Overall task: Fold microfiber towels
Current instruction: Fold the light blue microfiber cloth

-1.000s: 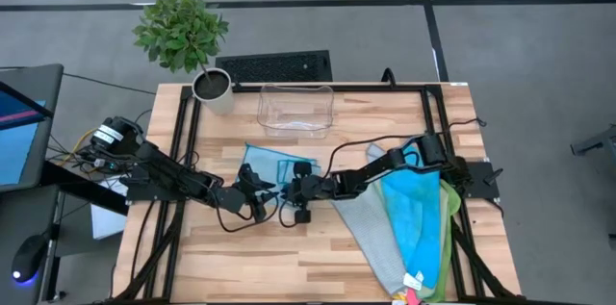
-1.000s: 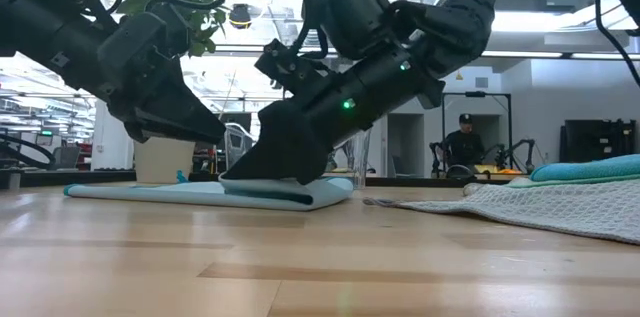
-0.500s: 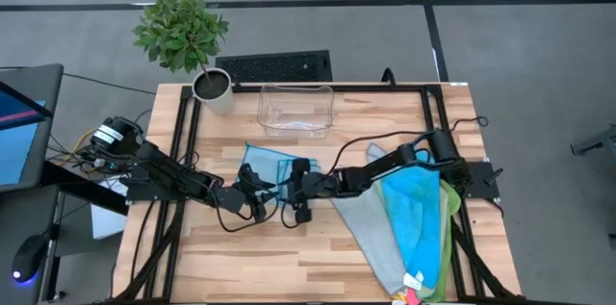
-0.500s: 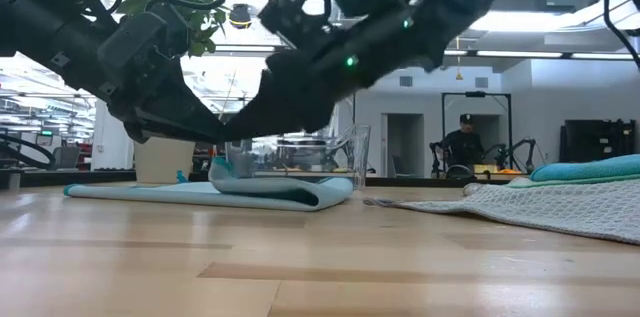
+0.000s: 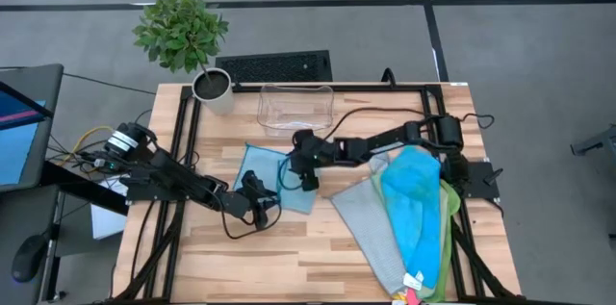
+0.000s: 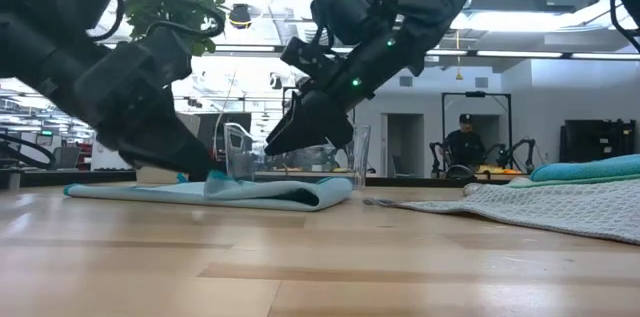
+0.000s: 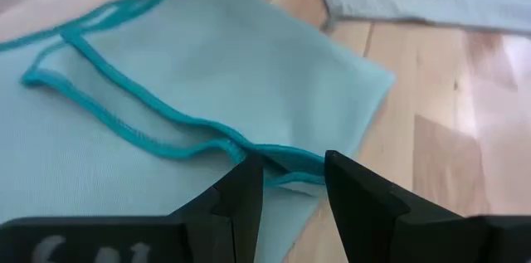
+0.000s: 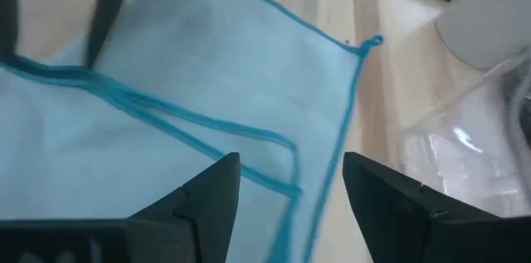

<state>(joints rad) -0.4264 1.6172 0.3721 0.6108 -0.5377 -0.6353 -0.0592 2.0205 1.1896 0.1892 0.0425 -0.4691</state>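
The left gripper [image 5: 258, 211] is seen low at the near edge of a light blue towel [image 5: 274, 175], near the middle of the wooden table [image 5: 289, 257]. In the left wrist view its 2 dark fingers [image 7: 241, 201] stand narrowly apart, with the teal-stitched hem of the towel [image 7: 207, 80] caught between them. In the low view this gripper [image 6: 195, 162] is pressed down onto the cloth [image 6: 200, 192], which is bunched up slightly at that spot.

The right gripper [image 5: 306, 159] is held above the far right part of the same towel. Its fingers [image 8: 207, 201] are spread wide in the right wrist view, with nothing between them, and the towel [image 8: 191, 72] is seen below with a folded layer and teal edging. In the low view this gripper [image 6: 305, 127] is raised clear of the cloth.

The light blue towel lies flat, partly folded over on itself. To the right, a pile of more towels is spread toward the near right corner: a grey one [image 5: 371, 228], a bright blue one [image 5: 414, 209] over it and a lime green one [image 5: 450, 223] at the right edge, with small pink and yellow pieces [image 5: 412, 293] at the near end.

A clear plastic bin [image 5: 295, 110] stands at the far side, just beyond the right gripper. A potted plant [image 5: 188, 40] stands at the far left corner. A person [image 6: 462, 142] is seen in the room beyond the table.
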